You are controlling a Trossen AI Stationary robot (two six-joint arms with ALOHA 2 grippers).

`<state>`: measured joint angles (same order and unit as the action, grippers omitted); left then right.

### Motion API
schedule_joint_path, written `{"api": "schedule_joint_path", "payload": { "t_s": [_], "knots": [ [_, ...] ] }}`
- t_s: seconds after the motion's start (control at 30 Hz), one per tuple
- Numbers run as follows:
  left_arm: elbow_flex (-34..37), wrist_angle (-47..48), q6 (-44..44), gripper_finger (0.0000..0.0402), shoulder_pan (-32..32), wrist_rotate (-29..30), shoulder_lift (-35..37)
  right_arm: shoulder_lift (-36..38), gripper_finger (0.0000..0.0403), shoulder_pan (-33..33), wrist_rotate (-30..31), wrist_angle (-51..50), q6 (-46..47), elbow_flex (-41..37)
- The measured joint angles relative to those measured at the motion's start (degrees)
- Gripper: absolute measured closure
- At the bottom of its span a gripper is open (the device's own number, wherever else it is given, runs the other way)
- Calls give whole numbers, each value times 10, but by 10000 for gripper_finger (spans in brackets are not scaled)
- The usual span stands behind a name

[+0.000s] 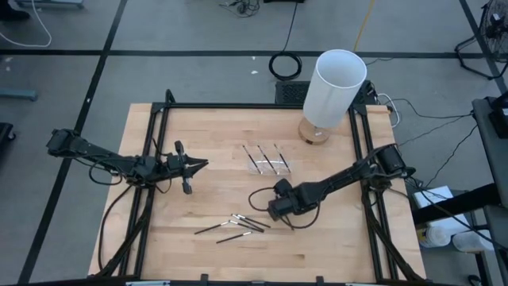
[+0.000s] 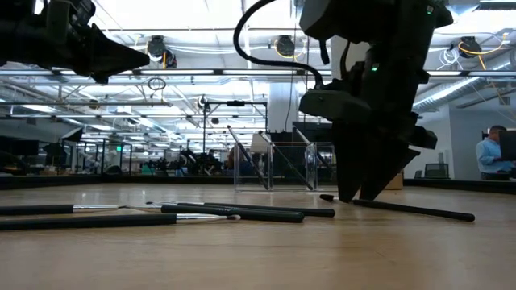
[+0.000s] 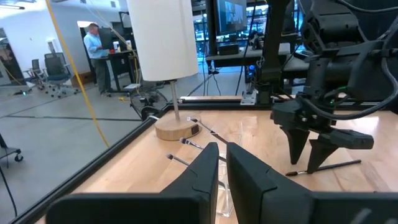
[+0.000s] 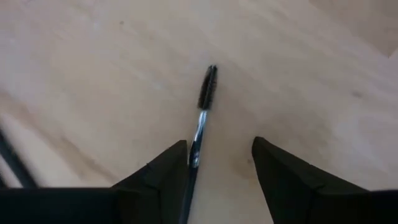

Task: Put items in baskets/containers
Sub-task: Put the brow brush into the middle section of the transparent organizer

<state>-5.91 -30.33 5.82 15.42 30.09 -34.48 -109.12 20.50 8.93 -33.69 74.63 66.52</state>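
Several thin dark sticks [image 1: 238, 225] lie flat on the wooden table near its front edge. Three more rest in the clear tray [image 1: 286, 167] at mid-table. My right gripper [image 4: 219, 143] points down, open, with its tips at the table. One stick [image 2: 411, 210] lies between its fingers, bristled tip [image 4: 207, 87] past them. My left gripper [image 1: 198, 164] hovers level above the table's left part, shut and empty. My right gripper stands astride the stick's shaft [image 4: 194, 146], which runs close along the inner side of one finger [image 4: 174, 162]; I cannot tell whether that finger touches it. The fingers come from above, pointing down. The stick lies flat on the table.
A tall white cylinder [image 1: 335, 87] on a round wooden base stands at the table's far right. A black frame rail [image 1: 367, 183] runs along each side of the table. Bare wood lies between the tray and the loose sticks.
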Motion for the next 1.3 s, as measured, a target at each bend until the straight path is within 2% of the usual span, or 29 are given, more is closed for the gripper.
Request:
{"api": "schedule_joint_path", "payload": {
  "t_s": [0.13,0.33,0.5,0.73,0.93,1.2,1.3],
  "knots": [
    [0,0,-1,360,0,0,0,0,237,9,-23,-10,-23,0],
    [0,0,3,360,0,0,0,-2,243,14,-90,-90,-49,1],
    [0,0,-2,360,0,0,0,-2,244,14,-69,-116,-97,0],
    [0,1,-3,360,0,0,0,-2,253,8,-45,-211,-130,0],
    [0,1,-1,360,0,1,0,-1,290,-4,-41,-205,-191,0],
    [0,1,-15,360,0,0,0,0,390,-12,-73,-128,-252,-20],
    [0,2,-18,360,1,-6,0,2,393,-12,-82,-107,-254,-47]
  ]
}}
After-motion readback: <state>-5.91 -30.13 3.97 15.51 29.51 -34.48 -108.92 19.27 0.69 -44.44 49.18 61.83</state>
